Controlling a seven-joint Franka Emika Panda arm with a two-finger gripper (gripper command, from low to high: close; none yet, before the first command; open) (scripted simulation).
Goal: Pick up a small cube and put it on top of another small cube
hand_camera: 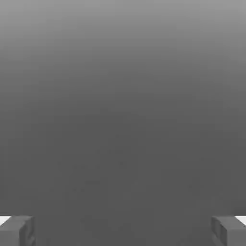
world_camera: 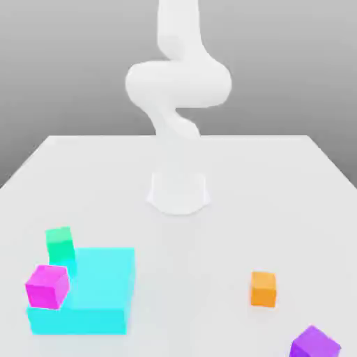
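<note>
Violet-purple target: the small cube (world_camera: 315,343) is seen nearest in the exterior view, at about 5 o'clock on the table (world_camera: 209,244), partly cut by the frame edge and tilted corner-on.
Handling: it is judged rigid, light and matte, so no crushing is expected; a grip across two opposite flat faces is advised, with the fingers turned to match its rotated stance.
Orange cube (world_camera: 263,289): it is set just beyond the violet one, at about 4 o'clock, well apart from it, and is judged a likely base for stacking.
Pink-magenta cube (world_camera: 47,286): it is placed at 8 o'clock, on the near corner of the flat cyan block (world_camera: 97,286).
Green cube (world_camera: 60,243): it is found just behind, at the cyan block's far corner.
Obstruction: nothing is seen between the violet and orange cubes.
Arm (world_camera: 178,90): its base is seen at the table's centre, farther back.
Gripper (hand_camera: 123,230): the fingers are spread wide in the hand view, with nothing held between them.
</note>
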